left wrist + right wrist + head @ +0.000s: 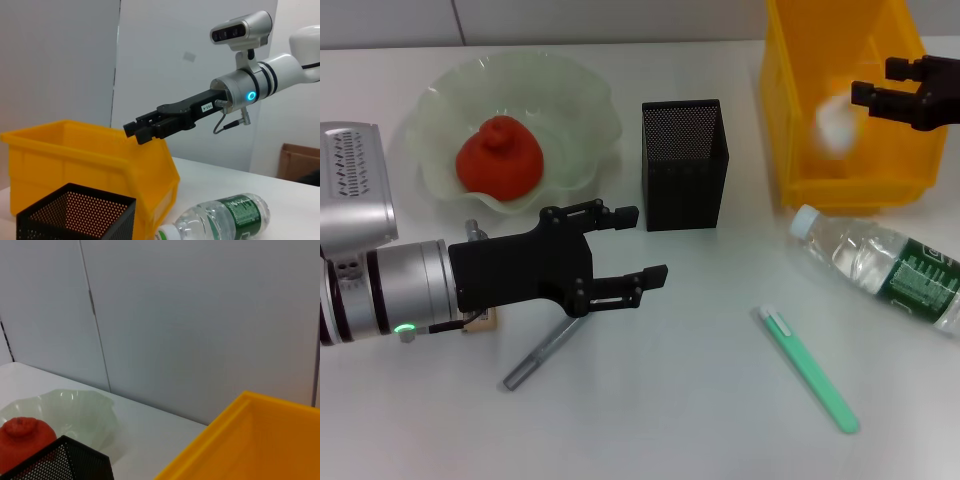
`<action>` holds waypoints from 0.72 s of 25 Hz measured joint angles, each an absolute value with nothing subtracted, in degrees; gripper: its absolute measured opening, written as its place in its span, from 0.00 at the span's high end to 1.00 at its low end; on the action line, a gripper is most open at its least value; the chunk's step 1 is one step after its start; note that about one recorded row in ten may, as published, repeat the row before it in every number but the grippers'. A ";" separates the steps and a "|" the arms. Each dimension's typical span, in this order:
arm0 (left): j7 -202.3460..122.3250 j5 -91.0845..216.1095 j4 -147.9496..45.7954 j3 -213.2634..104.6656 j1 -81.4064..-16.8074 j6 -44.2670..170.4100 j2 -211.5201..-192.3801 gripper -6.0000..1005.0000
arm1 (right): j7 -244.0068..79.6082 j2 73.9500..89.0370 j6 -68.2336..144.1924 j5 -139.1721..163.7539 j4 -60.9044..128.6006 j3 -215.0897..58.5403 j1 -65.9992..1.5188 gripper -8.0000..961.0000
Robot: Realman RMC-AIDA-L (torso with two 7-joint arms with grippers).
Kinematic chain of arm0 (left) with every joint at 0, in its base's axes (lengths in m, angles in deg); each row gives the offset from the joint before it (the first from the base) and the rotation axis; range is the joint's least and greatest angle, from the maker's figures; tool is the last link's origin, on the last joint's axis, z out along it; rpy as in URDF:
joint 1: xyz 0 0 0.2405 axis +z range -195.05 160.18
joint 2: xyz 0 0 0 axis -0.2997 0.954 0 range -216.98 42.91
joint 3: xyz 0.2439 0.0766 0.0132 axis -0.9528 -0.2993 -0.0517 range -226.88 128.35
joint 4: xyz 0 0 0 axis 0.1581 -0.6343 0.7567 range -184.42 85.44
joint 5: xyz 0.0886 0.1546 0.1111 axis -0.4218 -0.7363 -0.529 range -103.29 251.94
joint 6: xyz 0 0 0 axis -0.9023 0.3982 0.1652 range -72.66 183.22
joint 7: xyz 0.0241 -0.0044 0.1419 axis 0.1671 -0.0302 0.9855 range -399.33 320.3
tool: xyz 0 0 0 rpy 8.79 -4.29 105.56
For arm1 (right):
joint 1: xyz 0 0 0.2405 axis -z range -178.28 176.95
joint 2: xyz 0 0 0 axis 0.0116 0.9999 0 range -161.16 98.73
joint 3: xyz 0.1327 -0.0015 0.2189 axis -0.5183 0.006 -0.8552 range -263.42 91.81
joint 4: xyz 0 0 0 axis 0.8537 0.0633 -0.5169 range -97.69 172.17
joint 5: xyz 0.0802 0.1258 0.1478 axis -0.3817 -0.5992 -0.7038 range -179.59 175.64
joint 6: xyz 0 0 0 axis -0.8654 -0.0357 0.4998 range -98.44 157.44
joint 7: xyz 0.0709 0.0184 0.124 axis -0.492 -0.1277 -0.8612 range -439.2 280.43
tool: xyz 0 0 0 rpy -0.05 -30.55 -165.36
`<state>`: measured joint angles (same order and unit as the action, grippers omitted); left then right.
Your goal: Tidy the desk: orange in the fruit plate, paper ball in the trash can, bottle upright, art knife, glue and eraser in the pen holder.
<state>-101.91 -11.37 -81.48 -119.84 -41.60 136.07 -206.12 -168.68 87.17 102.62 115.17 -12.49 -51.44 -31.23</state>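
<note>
The small white crumpled paper ball [833, 128], blurred, appears to be inside the bright yellow rectangular plastic trash can [790, 120], just beside the right gripper [863, 96], whose fingers are parted and empty. The left gripper [638, 246] hovers open above the slim grey art knife [542, 354]

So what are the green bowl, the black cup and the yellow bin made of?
The green bowl looks like glass: pale, see-through, with a wavy glossy rim. It could be clear plastic. The black cup looks like metal mesh, since its walls are full of tiny holes. The yellow bin looks like plastic: bright, smooth, solid-coloured walls with a slight shine.
</note>
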 joint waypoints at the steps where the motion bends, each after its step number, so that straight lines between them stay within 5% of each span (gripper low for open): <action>1: -101.92 -11.37 -81.48 -119.84 -41.60 136.11 -206.12 0.22 | -168.68 87.19 102.62 115.18 -12.49 -51.44 -31.24 0.39; 7: -101.92 -11.37 -81.48 -119.84 -41.61 136.16 -206.12 0.22 | -168.68 87.48 102.88 115.07 -12.73 -51.56 -30.85 0.29; 18: -101.94 -11.35 -81.48 -119.84 -41.70 136.21 -206.12 0.22 | -170.98 88.08 118.86 104.00 -20.65 -51.75 -24.67 0.29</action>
